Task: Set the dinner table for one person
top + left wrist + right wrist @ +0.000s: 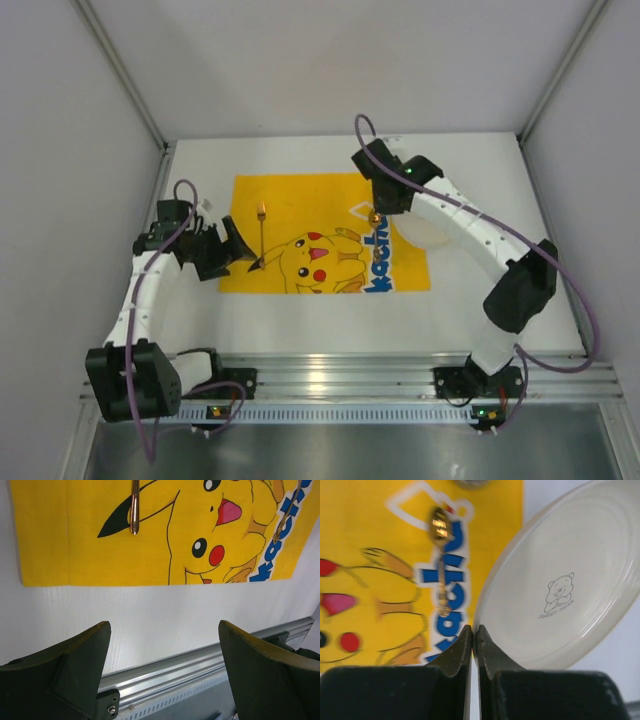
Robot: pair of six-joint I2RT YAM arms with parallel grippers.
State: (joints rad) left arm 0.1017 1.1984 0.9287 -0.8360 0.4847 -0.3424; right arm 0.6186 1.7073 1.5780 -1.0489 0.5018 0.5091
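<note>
Right wrist shows the right gripper (473, 630) closed at the plate (580, 545) rim, carrying it through the air. The left gripper (164, 627) gapes empty.

The dinner table (300, 325) lies flat, matte white, a ribbed aluminium rail (330, 375) along its near edge.

- We log this site as a robotics lab test cell, not a home.
- Plain grey panel walls (60, 150) close in the white tabletop (300, 330) on three sides, with bare metal struts (121, 75) at the corners.
- The left arm (140, 290) and right arm (470, 225) are bolted to a ribbed aluminium rail (340, 375) at the near edge.
- Purple cables (357, 125) run exposed along both arms; small indicator lights (484, 412) glow at the bases.
- The domestic items we see include a yellow cartoon mat (300, 210), a cream plate (570, 580), a fork and a spoon.
</note>
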